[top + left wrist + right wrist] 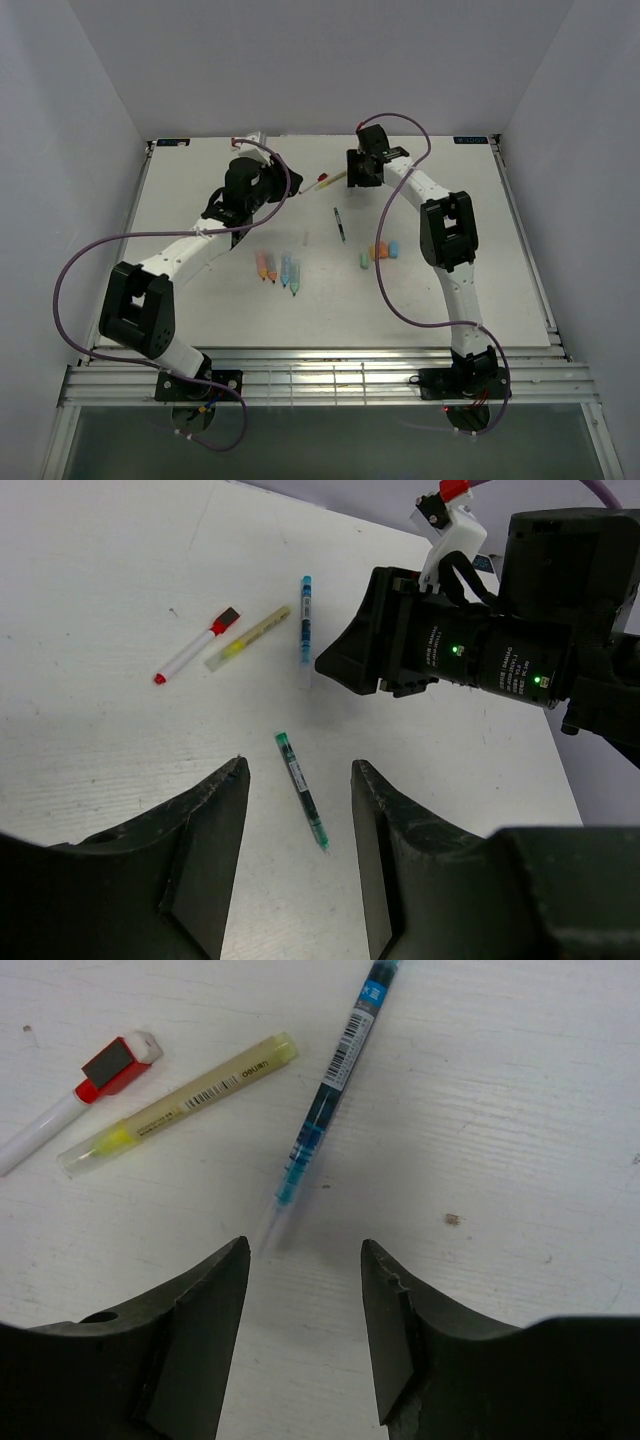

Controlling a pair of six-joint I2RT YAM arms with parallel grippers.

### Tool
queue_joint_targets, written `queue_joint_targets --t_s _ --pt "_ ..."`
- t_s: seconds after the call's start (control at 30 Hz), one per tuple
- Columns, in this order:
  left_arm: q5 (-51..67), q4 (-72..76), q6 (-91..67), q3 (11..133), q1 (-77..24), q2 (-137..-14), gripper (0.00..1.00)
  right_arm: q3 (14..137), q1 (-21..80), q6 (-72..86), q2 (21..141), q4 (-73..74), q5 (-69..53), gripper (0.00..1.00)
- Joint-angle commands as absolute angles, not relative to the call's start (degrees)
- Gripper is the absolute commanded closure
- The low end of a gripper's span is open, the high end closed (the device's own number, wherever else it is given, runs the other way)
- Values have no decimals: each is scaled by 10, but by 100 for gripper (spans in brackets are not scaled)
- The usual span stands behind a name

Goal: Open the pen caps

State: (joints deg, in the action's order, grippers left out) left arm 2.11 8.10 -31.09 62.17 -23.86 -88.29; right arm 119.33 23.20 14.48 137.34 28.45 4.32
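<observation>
your pen caps [379, 252] lie loose in a short row near mid-table, green, orange and blue, at 3 o'clock of the thick barrels [278, 270]. a thin green pen [340, 225] lies at their 11 o'clock. further out at 12 o'clock, your right gripper [303, 1252] hangs parted and empty over the tip of a blue pen [330, 1090], with a yellow highlighter [180, 1105] and a white marker [40, 1130] at its 10 o'clock. your left gripper [299, 770] is parted too, holding nothing.

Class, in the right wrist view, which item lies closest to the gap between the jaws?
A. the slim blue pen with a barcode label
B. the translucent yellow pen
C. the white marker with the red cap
A: the slim blue pen with a barcode label ends just above that gap.
</observation>
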Motion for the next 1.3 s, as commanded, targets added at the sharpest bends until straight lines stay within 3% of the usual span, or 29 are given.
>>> queue_joint_targets --t_s 0.0,0.2,0.4,0.53,0.7,0.8,0.87,1.27 --pt "23 109 -326 600 -243 -858 44 1198 245 134 1390 231 49 46" --pt "25 132 -329 557 -243 -840 44 1224 255 148 1421 231 51 48" --pt "10 139 -334 530 -243 -817 44 1269 269 157 1465 267 76 56" --pt "-11 137 -353 508 -243 -798 44 1285 276 177 1483 307 119 70" --pt "-16 138 -360 489 -243 -761 44 1248 277 207 1473 327 145 77" --pt "-3 138 -363 486 -243 -757 44 1241 277 228 1469 345 155 87" --pt "13 138 -356 486 -243 -760 44 1198 277 251 1447 326 149 92" --pt "132 93 -346 466 -243 -740 45 957 277 301 1301 173 113 92"
